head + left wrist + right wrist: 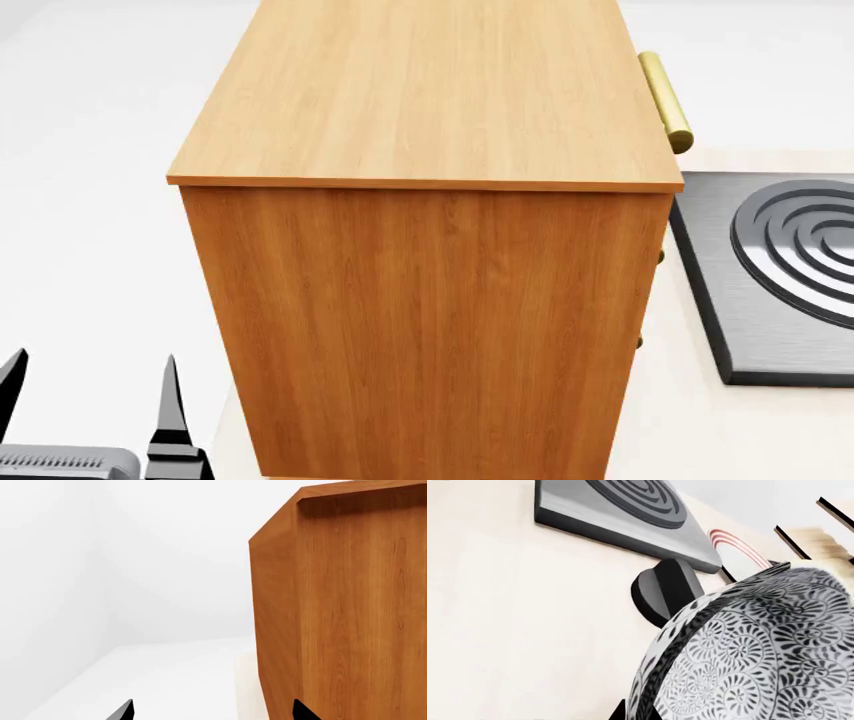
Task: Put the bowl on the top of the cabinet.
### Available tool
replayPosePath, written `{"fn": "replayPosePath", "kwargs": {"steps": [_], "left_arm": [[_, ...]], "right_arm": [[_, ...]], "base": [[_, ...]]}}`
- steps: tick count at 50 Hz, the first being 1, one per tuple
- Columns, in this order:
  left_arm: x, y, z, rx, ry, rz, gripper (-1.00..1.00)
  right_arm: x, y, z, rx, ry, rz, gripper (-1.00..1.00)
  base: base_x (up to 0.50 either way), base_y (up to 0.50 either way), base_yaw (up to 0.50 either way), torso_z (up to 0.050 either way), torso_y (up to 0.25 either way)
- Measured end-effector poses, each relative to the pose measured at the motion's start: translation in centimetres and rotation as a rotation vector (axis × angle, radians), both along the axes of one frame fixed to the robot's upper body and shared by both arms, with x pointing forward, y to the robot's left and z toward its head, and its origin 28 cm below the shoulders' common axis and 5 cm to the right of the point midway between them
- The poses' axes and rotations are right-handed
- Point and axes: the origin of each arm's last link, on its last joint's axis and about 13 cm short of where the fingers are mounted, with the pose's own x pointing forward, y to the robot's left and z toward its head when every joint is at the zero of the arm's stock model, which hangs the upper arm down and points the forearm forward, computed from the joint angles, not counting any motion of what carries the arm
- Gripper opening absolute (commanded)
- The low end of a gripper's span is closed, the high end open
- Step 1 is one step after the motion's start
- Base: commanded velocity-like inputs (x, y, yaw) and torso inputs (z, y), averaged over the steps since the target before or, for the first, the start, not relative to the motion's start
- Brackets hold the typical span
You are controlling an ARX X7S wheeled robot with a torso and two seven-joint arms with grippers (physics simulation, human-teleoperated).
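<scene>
One bowl (747, 650), seen only in the right wrist view: it fills the near field, patterned inside toward the camera, above the pale counter (514, 630). Rim in view, its opening toward the camera. Right gripper's fingertips visible at the bottom edge, closed on the bowl's rim.

One cabinet (427, 300), upright, long axis vertical, flat top (427, 90) bare wood. One brass handle (665, 100) fully in view on its right face.

Left gripper (87, 400) low beside the cabinet's left side, fingers spread apart, holding nothing.

One grey hob (787, 270) right of the cabinet. One red-striped plate (737, 550), one dark knob (664, 592).
</scene>
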Motion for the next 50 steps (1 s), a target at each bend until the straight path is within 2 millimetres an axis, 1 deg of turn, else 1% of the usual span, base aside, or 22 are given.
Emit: {"fn": "replayPosePath", "kwargs": {"steps": [12, 20, 26, 41, 50], "left_arm": [[0.0, 0.0, 0.0, 0.000, 0.000, 0.002, 1.00], [0.0, 0.1, -0.1, -0.001, 0.001, 0.003, 1.00], [0.0, 0.1, -0.1, -0.001, 0.002, 0.004, 1.00], [0.0, 0.1, -0.1, -0.002, 0.002, 0.004, 1.00], [0.0, 0.2, -0.1, -0.002, 0.003, 0.005, 1.00]], "right_arm": [[0.1, 0.6, 0.2, 0.022, -0.005, 0.024, -1.00], [0.6, 1.4, 1.4, 0.027, -0.021, 0.054, -1.00], [1.2, 2.3, 3.3, 0.033, -0.043, 0.085, -1.00], [2.6, 4.6, 9.1, 0.043, -0.133, 0.164, -1.00], [3.4, 5.9, 12.3, 0.059, -0.191, 0.197, -1.00]], "base": [[0.00, 0.00, 0.00, 0.000, 0.001], [0.00, 0.00, 0.00, 0.000, 0.000], [0.00, 0.00, 0.00, 0.000, 0.000], [0.00, 0.00, 0.00, 0.000, 0.001], [0.00, 0.00, 0.00, 0.000, 0.000]]}}
